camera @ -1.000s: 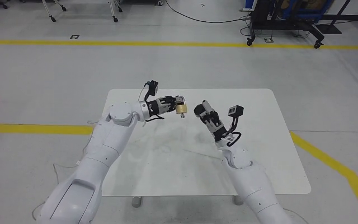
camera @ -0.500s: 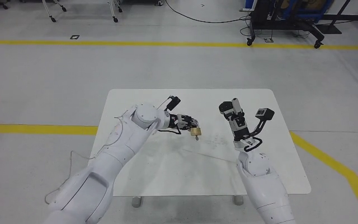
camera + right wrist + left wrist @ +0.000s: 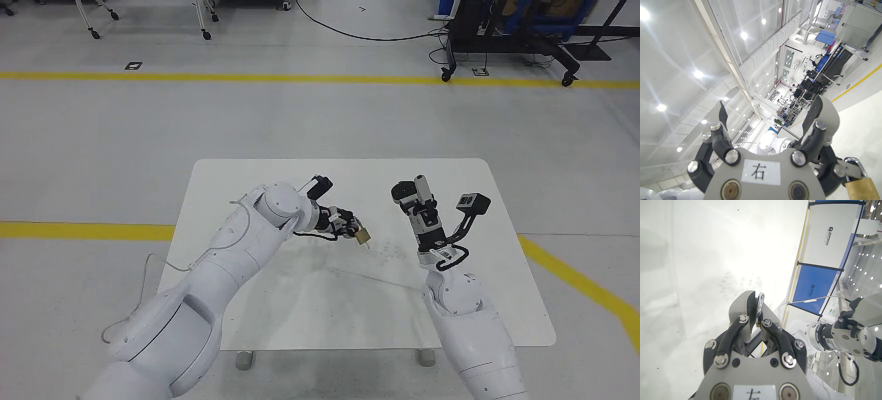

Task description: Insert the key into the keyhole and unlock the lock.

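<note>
White table [image 3: 480, 300], top view: left gripper [image 3: 349, 227] over the table's middle, clamped on the brass lock [image 3: 360, 236] at its fingertips; right gripper [image 3: 410, 188] nearby, spread wide, apart from the lock | left wrist: pads [image 3: 751, 302] pinch a silver metal piece [image 3: 760, 302] above the table | right wrist: fingers [image 3: 811, 113] parted, lock off beside the claw's base, outside them.
</note>
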